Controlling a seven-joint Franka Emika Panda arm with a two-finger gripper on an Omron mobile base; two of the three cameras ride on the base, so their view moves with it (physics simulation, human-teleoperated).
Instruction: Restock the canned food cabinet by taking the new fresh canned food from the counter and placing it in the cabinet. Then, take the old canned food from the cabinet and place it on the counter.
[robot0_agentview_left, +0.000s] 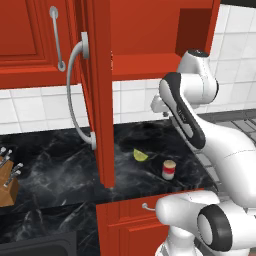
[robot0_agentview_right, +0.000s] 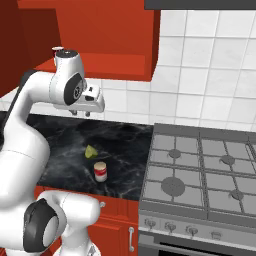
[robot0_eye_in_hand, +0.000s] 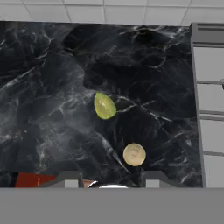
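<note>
Black marble counter (robot0_agentview_left: 60, 165) carries the red can (robot0_agentview_left: 169, 170) near its front edge, upright, with a lime wedge (robot0_agentview_left: 140, 155) just beyond it. Above hangs the cabinet (robot0_agentview_left: 145, 40), door open. High over the can, the gripper (robot0_agentview_right: 81, 113) is open and empty.

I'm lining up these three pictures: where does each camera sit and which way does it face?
Left base view: behind the arm's left, facing the open red wall cabinet and black marble counter; white arm at right.
Right base view: behind its right, facing counter and grey stove; arm at left.
Hand view: looking down on the counter; fingertips at bottom.
All share the red can and lime wedge.
</note>
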